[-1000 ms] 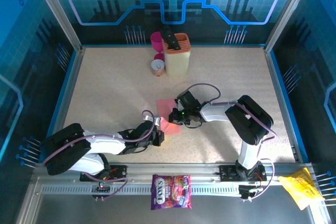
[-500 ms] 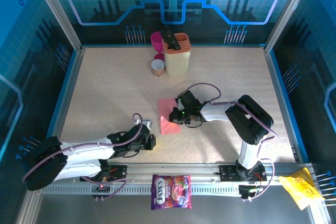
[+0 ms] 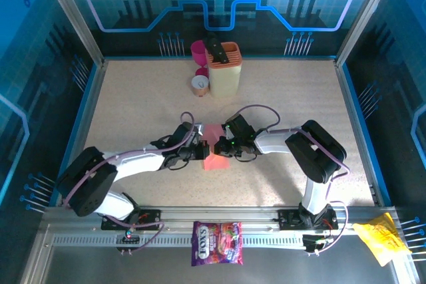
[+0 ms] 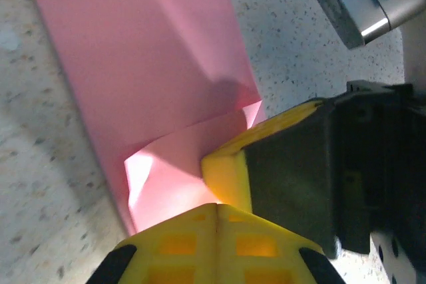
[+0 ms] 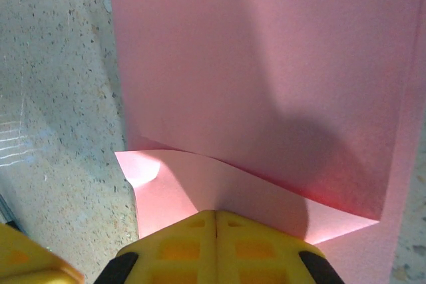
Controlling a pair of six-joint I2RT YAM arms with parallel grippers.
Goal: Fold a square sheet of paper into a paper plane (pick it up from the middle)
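Nearest of all, far out on the near side of the knife block (image 3: 224, 74), the candy bag (image 3: 216, 243) is left lying on the frame, untouched. Farther in, still on the block's near side, the left gripper (image 4: 216, 207) is seen clenched, jaws closed flat together, its tip set against a raised lip of the square sheet of paper (image 5: 266, 64). Half a second ago that gripper was drawn right back toward the frame, clear of the sheet. Now it has been brought in again to the sheet's left edge. Close beside it the right gripper (image 5: 216, 212) is kept where it was, likewise clenched, its tip pressed at the same lifted flap. Whether any paper is nipped between its jaws cannot be told. The sheet itself is found flat on the table (image 3: 133, 98), straight out from the block on the near side and well apart from it. It is already folded to an oblong, with one end curled up at the two tips. The left gripper's return is judged a second press added to set the crease. No pointed nose or wings are shown, so the paper plane is reckoned far from done. Farthest off, just left of the block, the magenta cup (image 3: 198, 50) is left standing
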